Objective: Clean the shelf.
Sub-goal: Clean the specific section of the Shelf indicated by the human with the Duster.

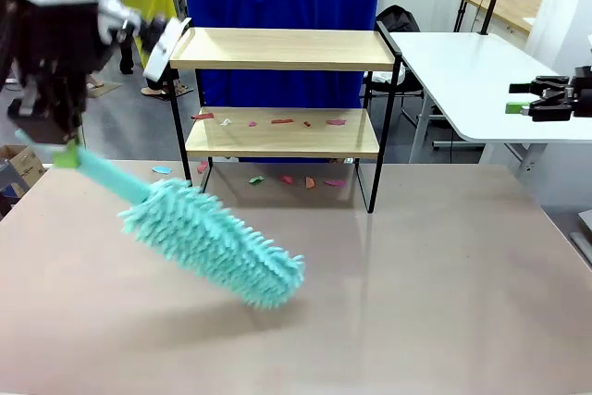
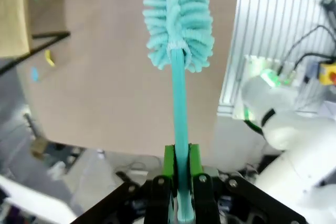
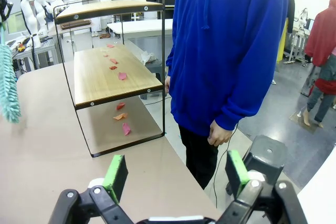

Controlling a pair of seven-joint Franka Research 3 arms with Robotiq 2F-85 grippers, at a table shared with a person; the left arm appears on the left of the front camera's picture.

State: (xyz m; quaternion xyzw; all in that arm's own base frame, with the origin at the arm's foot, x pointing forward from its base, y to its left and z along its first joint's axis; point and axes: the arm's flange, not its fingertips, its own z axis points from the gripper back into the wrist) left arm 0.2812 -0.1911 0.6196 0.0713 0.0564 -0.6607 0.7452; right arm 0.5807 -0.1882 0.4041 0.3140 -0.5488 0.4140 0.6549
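The shelf (image 1: pixel 277 48) is set at the far middle of the bench (image 1: pixel 416 302). Red and pink paper scraps (image 1: pixel 282 121) are scattered along its lower board, and loose scraps (image 1: pixel 310 182) are strewn on the bench beneath it. A teal duster (image 1: pixel 213 242) is held over the bench, short of the shelf. In the left wrist view its handle is seen clamped between the green pads (image 2: pixel 169 160) of the left end effector (image 2: pixel 181 163). The right end effector (image 3: pixel 176 174) is spread wide apart, nothing between its fingers. From its wrist view a person in a blue hoodie (image 3: pixel 226 51) is seen standing just behind the shelf.
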